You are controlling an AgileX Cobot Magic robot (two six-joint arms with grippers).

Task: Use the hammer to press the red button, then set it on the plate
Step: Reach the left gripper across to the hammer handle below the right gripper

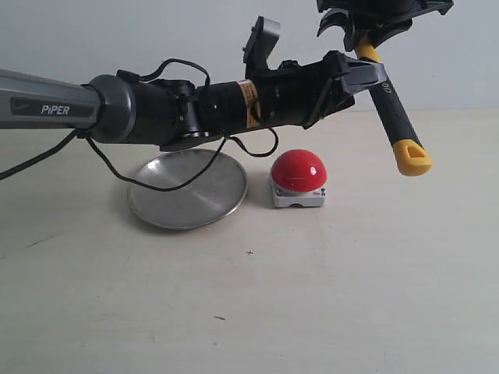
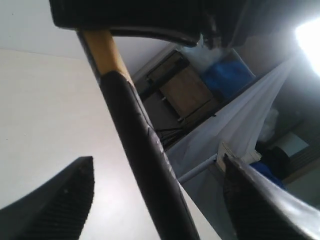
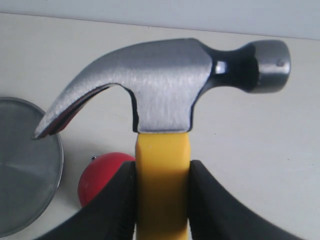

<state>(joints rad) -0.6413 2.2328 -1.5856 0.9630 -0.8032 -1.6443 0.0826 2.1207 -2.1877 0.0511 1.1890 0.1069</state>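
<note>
Pinched tight, the right gripper (image 3: 162,172) clamps the smooth yellow neck of the hammer (image 3: 165,85) just under its steel head. The left gripper (image 2: 155,172) stands spread, its fingers on either side of the black grip lower down without touching it. Nearest on the counter (image 1: 249,312), about midway between the front and back edges, lie the plate (image 1: 203,204), toward the left edge, and the red button (image 1: 299,169) just beside it on the right, with a small gap between. Well above both, and seemingly nearer the back edge, the hammer hangs head-up, its handle slanting down toward the right edge with the yellow loop lowest. It looks stiff and head-heavy, so a neck hold would likely keep it steady. The black grip seems the surer place to take it, being less slippery than the yellow part, and it leaves the head free for pressing.
</note>
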